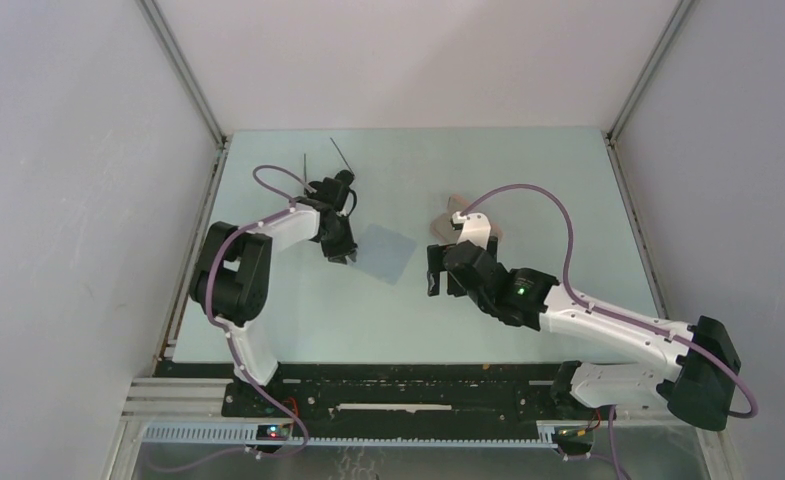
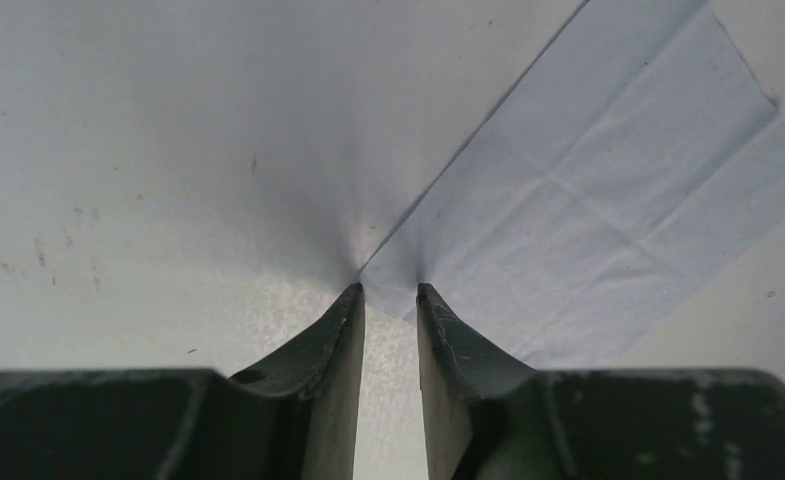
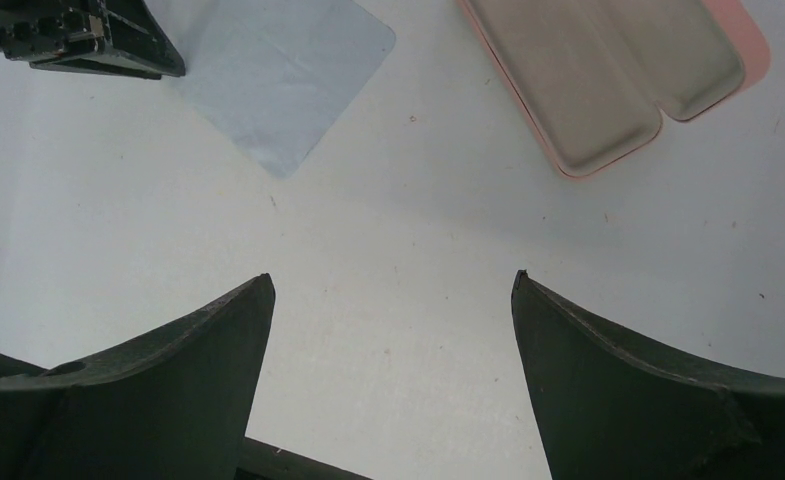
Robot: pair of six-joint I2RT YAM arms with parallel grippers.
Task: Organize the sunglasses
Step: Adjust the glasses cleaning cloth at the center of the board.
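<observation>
**Cloth corner at the left claw; sunglasses lying behind the left wrist**

The left claw [image 2: 390, 290] is set down on the table [image 1: 528, 170] at a corner of the light blue cloth [image 2: 588, 200]. Its jaws stand narrow, with a slit between them. The fabric is seen puckered toward the tips, yet whether it is truly pinched cannot be told. The right claw [image 3: 393, 285] is held wide and empty above bare table, between the cloth and the open pink case [image 3: 608, 80]. The sunglasses [image 1: 340, 153] are found beyond the left wrist, toward the left of the table and well apart from the case. Their thin wire arms and part of the dark lenses are made out; the rest is hidden by the arm.

The step in hand is judged to be the picking up of the cloth. It would best be done with the tips pressed to the table until fabric is gathered between them. The lift should be made slowly, so that the thin fold is not lost. The wire arms behind the wrist should be given room when the arm is raised.
</observation>
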